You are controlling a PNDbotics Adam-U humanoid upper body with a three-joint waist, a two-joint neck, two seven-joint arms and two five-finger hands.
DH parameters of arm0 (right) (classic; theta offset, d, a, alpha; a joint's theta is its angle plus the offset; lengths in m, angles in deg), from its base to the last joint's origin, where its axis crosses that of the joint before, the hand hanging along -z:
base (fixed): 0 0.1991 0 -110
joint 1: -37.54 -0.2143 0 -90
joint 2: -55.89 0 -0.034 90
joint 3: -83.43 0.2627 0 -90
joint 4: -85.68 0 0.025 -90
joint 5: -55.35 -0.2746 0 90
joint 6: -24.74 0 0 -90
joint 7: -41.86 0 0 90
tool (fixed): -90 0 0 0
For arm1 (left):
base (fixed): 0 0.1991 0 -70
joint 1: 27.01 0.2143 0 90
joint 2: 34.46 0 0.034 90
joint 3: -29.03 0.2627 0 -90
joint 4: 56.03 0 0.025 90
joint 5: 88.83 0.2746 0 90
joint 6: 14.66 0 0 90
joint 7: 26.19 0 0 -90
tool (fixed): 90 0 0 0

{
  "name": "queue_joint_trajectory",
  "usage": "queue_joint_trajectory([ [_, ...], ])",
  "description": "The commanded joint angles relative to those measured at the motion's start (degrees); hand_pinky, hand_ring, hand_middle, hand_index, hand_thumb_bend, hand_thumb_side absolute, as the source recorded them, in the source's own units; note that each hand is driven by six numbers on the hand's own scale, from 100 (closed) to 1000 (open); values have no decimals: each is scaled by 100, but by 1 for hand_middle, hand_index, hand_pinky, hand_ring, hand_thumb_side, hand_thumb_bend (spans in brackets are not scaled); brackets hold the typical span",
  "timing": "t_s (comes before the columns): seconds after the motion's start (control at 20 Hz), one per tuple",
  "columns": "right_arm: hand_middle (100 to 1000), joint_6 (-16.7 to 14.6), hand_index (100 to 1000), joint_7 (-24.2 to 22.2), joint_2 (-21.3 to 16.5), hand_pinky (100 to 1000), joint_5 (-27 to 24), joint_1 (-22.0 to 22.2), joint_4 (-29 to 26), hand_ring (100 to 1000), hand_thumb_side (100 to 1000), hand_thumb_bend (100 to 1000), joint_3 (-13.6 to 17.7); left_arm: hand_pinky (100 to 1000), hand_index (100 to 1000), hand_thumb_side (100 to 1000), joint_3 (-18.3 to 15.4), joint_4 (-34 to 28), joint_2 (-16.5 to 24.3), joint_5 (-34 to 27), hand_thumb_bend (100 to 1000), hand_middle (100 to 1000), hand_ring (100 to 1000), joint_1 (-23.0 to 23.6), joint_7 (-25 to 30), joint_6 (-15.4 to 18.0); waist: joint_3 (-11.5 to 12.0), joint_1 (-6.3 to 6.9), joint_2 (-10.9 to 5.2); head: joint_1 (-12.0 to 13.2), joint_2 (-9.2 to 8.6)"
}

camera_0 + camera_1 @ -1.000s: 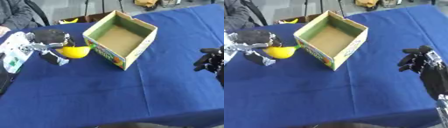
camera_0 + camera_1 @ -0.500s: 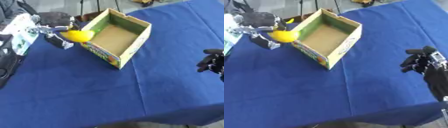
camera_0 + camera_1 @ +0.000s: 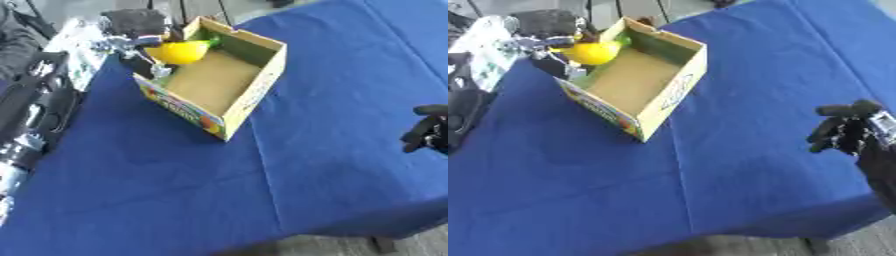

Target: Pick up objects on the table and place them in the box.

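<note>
Yellow fruit [image 3: 178, 52], a banana, is now held over the far-left side of the box [image 3: 250, 91] by the left hand [image 3: 133, 36], fingers curled round it; a second ago it was carried beside the box, low over the blue desk [image 3: 157, 190]. Only a release is probably left. Nothing else is seen inside the cardboard box yet. At the right edge, the right hand [image 3: 843, 131] is kept idle, fingers curled on nothing.

Left hand [image 3: 131, 31], banana [image 3: 179, 52] over box [image 3: 255, 92]
</note>
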Motion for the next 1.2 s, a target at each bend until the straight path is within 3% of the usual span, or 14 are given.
queue_joint_trajectory([
  [0.05, 521, 13, 762, -73, -58, 556, 28, -136, -113, 596, 1000, 100, -44, 583, 628, 200, -129, 143, -2, 364, 100, 511, 517, -133, -225, 104, -51, -22, -58, 57, -140],
  [0.25, 521, 31, 762, -126, 0, 556, 51, -249, -108, 597, 1000, 100, -104, 600, 634, 201, -157, 246, -102, 786, 100, 519, 526, -83, -484, 197, -250, 80, 38, 84, -301],
  [0.4, 521, 34, 762, -131, 8, 556, 105, -273, -96, 597, 1000, 100, -113, 613, 652, 195, -149, 340, -165, 1040, 122, 535, 541, -44, -531, 277, -321, 134, 104, 99, -325],
  [0.45, 520, 28, 762, -131, 5, 556, 119, -278, -98, 597, 1000, 100, -114, 644, 697, 359, -126, 362, -177, 1125, 361, 594, 593, -30, -505, 337, -331, 142, 127, 102, -316],
  [0.55, 520, 16, 762, -125, -1, 556, 140, -281, -105, 597, 1000, 100, -106, 680, 763, 560, -111, 378, -183, 1281, 560, 681, 661, -18, -441, 475, -339, 147, 158, 103, -313],
  [0.65, 520, 7, 762, -107, -11, 556, 156, -272, -106, 597, 1000, 100, -87, 711, 802, 852, -128, 339, -165, 1432, 855, 748, 734, -22, -399, 563, -329, 148, 171, 102, -316],
  [0.7, 520, 4, 762, -99, -14, 556, 160, -266, -105, 597, 1000, 100, -80, 714, 803, 874, -144, 299, -144, 1497, 882, 751, 737, -19, -408, 583, -315, 143, 170, 104, -314],
  [0.75, 520, 1, 762, -94, -13, 556, 161, -259, -105, 597, 1000, 100, -76, 736, 813, 1000, -177, 251, -121, 1555, 963, 771, 764, -16, -451, 561, -295, 133, 164, 100, -309],
  [0.95, 520, -4, 762, -73, -14, 556, 157, -187, -85, 597, 1000, 100, -49, 762, 822, 1000, -403, -21, -17, 1506, 1000, 789, 790, 54, -883, 391, -139, 38, 118, 13, -293],
  [1.05, 520, -11, 762, -65, -31, 556, 156, -125, -71, 597, 1000, 100, -38, 735, 815, 1000, -576, -194, 60, 1095, 1000, 782, 773, 134, -1228, 296, -7, -37, 67, -44, -235],
  [1.1, 520, -17, 762, -59, -33, 556, 149, -100, -67, 597, 1000, 100, -26, 727, 812, 988, -654, -316, 138, 801, 968, 778, 767, 191, -1386, 256, 64, -77, 34, -72, -208],
  [1.15, 520, -24, 762, -43, -29, 556, 133, -70, -62, 597, 1000, 100, -2, 701, 799, 885, -733, -493, 247, 415, 759, 765, 743, 285, -1554, 213, 159, -123, -3, -119, -194],
  [1.2, 520, -29, 762, -25, -27, 556, 114, -40, -56, 597, 1000, 100, 20, 693, 794, 867, -788, -693, 366, -68, 701, 761, 737, 411, -1693, 158, 251, -163, -35, -167, -169],
])
